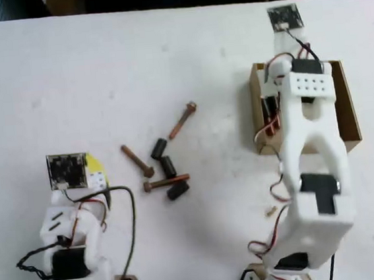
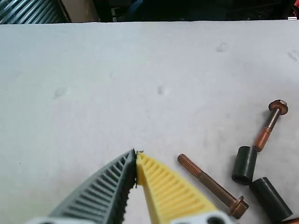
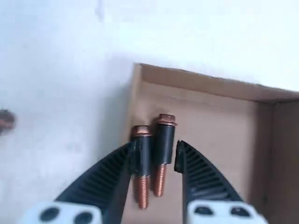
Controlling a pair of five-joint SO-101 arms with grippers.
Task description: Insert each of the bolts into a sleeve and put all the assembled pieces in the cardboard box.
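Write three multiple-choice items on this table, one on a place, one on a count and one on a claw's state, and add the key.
1. Where do the two sleeved bolts lie relative to the cardboard box?
A) inside it
B) beside it
C) on its rim

2. How many bare bolts lie on the table?
A) one
B) three
C) five

3. The left claw is:
A) wide open
B) shut and empty
C) shut on a sleeve

Key:
1 A, since the right wrist view shows both on the box floor.
2 B, since the high view shows three among the loose sleeves.
3 B, since its grey and yellow fingers meet at the tips with nothing between them.
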